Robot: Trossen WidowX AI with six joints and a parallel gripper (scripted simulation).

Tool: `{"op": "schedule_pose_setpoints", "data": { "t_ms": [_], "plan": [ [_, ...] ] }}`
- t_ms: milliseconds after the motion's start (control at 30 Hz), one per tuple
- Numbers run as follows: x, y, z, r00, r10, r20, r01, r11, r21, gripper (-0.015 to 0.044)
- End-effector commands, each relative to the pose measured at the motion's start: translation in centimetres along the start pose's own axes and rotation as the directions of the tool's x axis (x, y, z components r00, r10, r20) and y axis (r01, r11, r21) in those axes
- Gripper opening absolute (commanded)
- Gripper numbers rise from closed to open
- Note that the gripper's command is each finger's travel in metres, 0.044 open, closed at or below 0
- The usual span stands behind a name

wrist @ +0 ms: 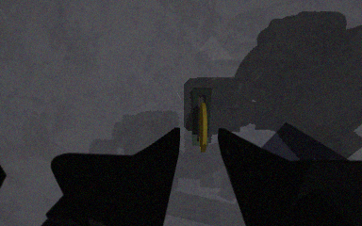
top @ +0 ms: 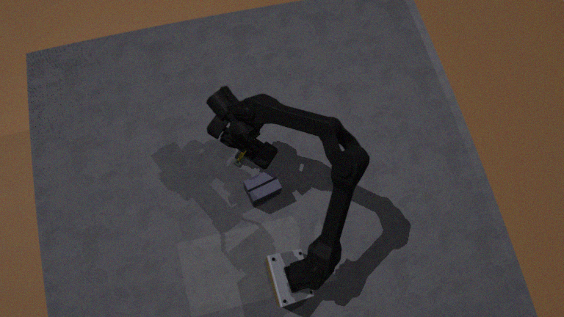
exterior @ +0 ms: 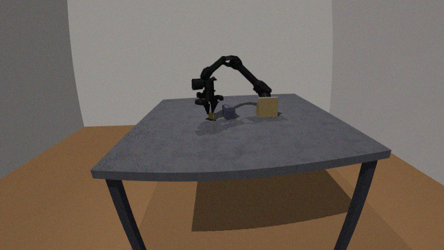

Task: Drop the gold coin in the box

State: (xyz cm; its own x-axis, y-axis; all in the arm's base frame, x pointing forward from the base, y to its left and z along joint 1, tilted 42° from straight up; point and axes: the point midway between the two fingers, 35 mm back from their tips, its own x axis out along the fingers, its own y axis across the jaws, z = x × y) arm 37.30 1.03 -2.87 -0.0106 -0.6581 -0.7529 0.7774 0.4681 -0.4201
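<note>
Grey bench [exterior: 268, 142]: pincer [wrist: 198, 141] part-open, holding nothing, hanging just above coin [wrist: 203, 126]. Coin stands on edge in green holder [wrist: 195, 113], lined up with the finger gap. Slotted box [top: 262, 188] near, apart.

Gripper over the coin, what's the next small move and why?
Probably lower straight down a little more. In the wrist view the coin stands edge-on in its holder, lined up with the gap between the parted, empty fingers, and the gripper hangs just above it. Close only once the fingers straddle the coin.
</note>
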Motion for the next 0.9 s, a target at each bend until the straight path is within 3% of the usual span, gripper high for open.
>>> {"op": "schedule_pose_setpoints", "data": {
  "t_ms": [0,533,700,867],
  "plan": [
    [1.1,-0.4,-0.2,1.0,-0.016,-0.003,0.016,1.0,-0.008,0.0161],
    [3.1,-0.5,-0.2,1.0,-0.018,-0.002,0.018,1.0,-0.008,0.0161],
    [3.1,-0.5,-0.2,1.0,-0.018,-0.002,0.018,1.0,-0.008,0.0029],
    [3.1,-0.5,-0.2,1.0,-0.018,-0.002,0.018,1.0,-0.008,0.0]
  ]
}}
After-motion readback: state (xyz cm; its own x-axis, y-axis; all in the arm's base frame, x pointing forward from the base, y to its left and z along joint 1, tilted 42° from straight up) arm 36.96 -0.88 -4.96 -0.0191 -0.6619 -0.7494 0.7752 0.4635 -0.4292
